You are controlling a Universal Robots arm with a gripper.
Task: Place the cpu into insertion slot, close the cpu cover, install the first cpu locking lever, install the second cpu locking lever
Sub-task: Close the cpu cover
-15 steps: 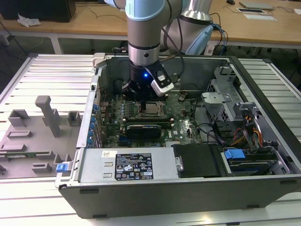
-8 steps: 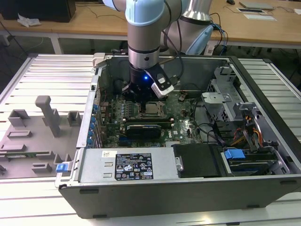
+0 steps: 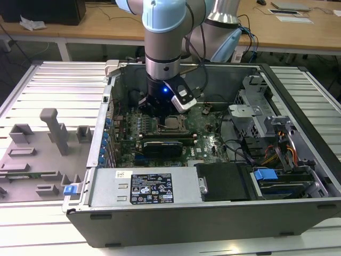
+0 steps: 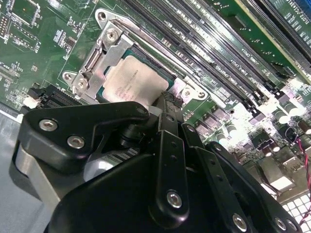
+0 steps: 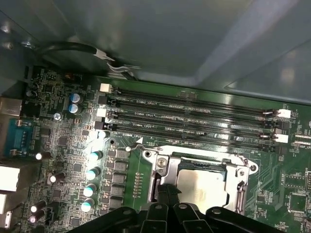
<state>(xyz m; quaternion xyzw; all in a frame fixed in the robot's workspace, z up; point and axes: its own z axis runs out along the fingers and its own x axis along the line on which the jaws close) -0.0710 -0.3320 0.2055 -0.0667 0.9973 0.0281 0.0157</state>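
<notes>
My claw (image 4: 165, 102) is pinched narrow with nothing between the tips that I can see, and they hover at the edge of the insertion slot (image 5: 197, 166). The cpu (image 4: 133, 80) already lies flat in the slot, and the cpu cover (image 4: 104, 58) is folded down around it, its window framing the grey top. Take the cpu as the dial's centre in the exterior view. My wrist then hangs over it from about eleven o'clock, the long black card (image 3: 165, 145) lies at six, and the drive cage (image 3: 277, 138) is out at three. A thin wire lever (image 5: 204, 154) runs along the cover's side nearest the memory slots (image 5: 194, 116). I judge that the lever work is the step in hand, though I cannot tell which lever my tips are meant for, or whether that one is hooked. To do it well, I would bear only on the lever's wire, never on the chip's top or the cover's thin rim. I would push down and sideways in one steady sweep so the end tucks under its catch. The cover must stay flat, my tips must stay clear of the small capacitors (image 5: 92, 172) beside the socket, and the force should be modest.
</notes>
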